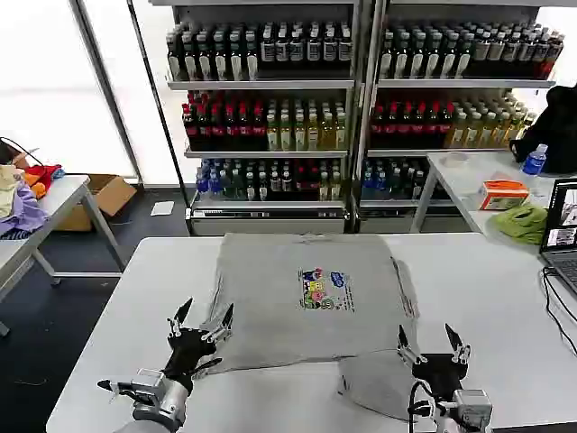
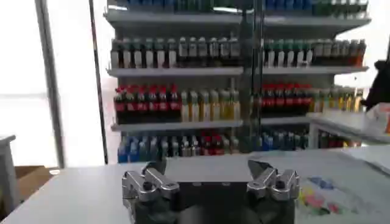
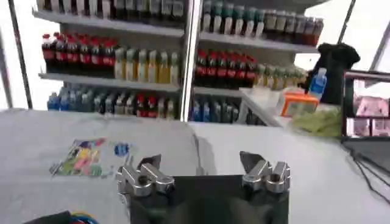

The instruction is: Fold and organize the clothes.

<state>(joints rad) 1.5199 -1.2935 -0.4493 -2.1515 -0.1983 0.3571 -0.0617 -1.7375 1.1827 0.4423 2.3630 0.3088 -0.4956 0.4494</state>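
The head view looks forward and down from above the white rectangular desk (image 1: 469,298), taking in most of its width and the tall metal shelves of coloured drink bottles (image 1: 270,117) beyond its far edge. Both wrist views sit low and close over the desk's near edge — facing those same shelves (image 2: 183,103) (image 3: 122,67) — and share the light grey cotton shirt's multicoloured print (image 1: 323,289) (image 2: 320,195) (image 3: 85,158).

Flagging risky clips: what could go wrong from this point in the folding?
The left hand is open at the grey shirt's near left corner and might pinch one layer only. The right hand hovers open over a loose flap at the table's near edge and could drag it off.
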